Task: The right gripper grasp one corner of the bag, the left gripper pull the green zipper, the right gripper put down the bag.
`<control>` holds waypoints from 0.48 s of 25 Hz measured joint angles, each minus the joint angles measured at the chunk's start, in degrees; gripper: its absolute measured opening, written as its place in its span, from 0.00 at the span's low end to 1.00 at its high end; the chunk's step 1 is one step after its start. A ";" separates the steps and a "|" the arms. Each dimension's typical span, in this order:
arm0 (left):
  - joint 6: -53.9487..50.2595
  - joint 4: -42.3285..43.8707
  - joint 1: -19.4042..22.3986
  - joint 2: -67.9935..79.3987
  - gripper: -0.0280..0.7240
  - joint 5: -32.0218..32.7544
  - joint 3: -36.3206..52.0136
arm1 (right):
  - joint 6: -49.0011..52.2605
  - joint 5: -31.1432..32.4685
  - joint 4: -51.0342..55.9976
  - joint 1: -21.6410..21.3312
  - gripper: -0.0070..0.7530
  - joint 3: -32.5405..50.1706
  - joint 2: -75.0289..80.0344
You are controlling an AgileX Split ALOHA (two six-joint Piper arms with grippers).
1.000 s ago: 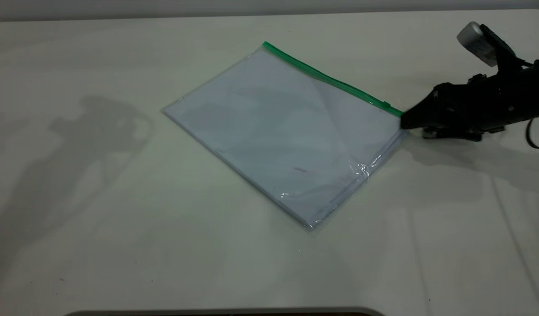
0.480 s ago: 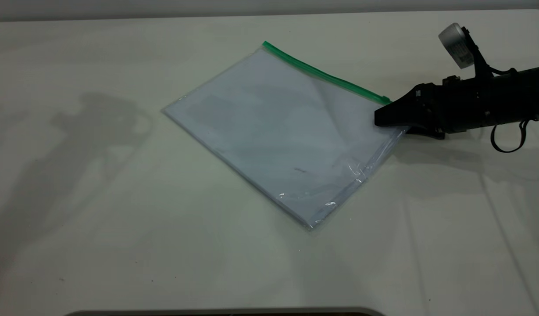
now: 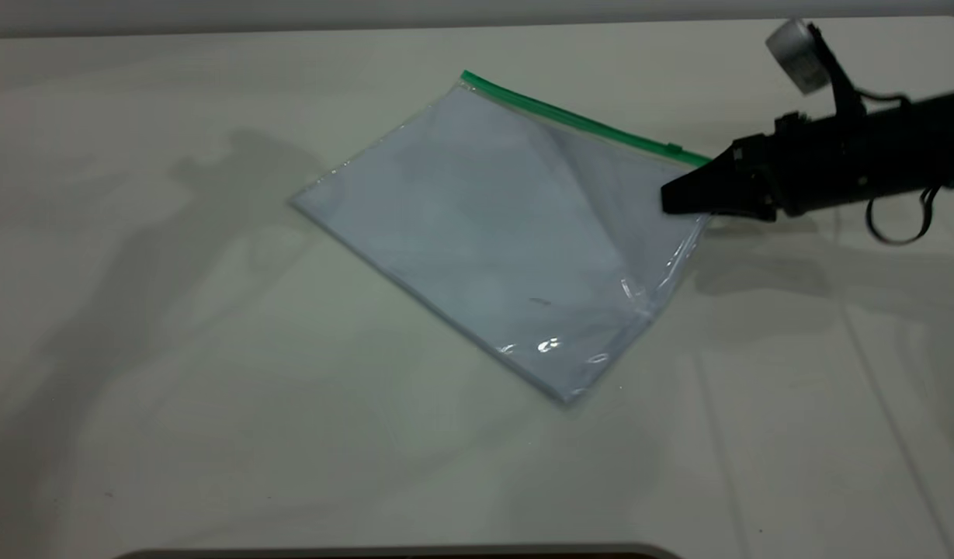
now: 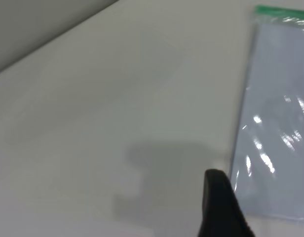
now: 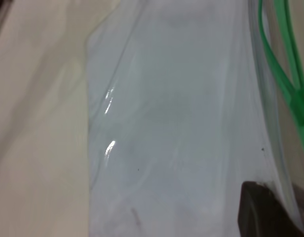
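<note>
The bag (image 3: pixel 492 225) is a clear pouch with white paper inside, lying on the white table (image 3: pixel 213 435). The green zipper (image 3: pixel 570 118) runs along its far edge, with the slider tab (image 3: pixel 673 147) near the right end. My right gripper (image 3: pixel 671 200) is shut on the bag's right corner beside the zipper end and holds that corner a little off the table. The right wrist view shows one finger (image 5: pixel 263 212) on the plastic beside the zipper (image 5: pixel 285 64). My left gripper (image 4: pixel 216 182) is a black tip just off the bag's edge (image 4: pixel 280 113), out of the exterior view.
The table's back edge (image 3: pixel 290 29) runs along the top and a grey rim along part of the bottom. The left arm's shadow (image 3: pixel 205 202) falls on the table to the left of the bag.
My right gripper has closed over the bag's right corner and lifted it, tilting that side up. The left arm's shadow has moved right, closer to the bag.
</note>
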 joint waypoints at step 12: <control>24.94 -8.99 -9.05 16.32 0.70 22.69 -24.90 | 0.76 -13.28 -7.56 6.97 0.06 0.00 -9.16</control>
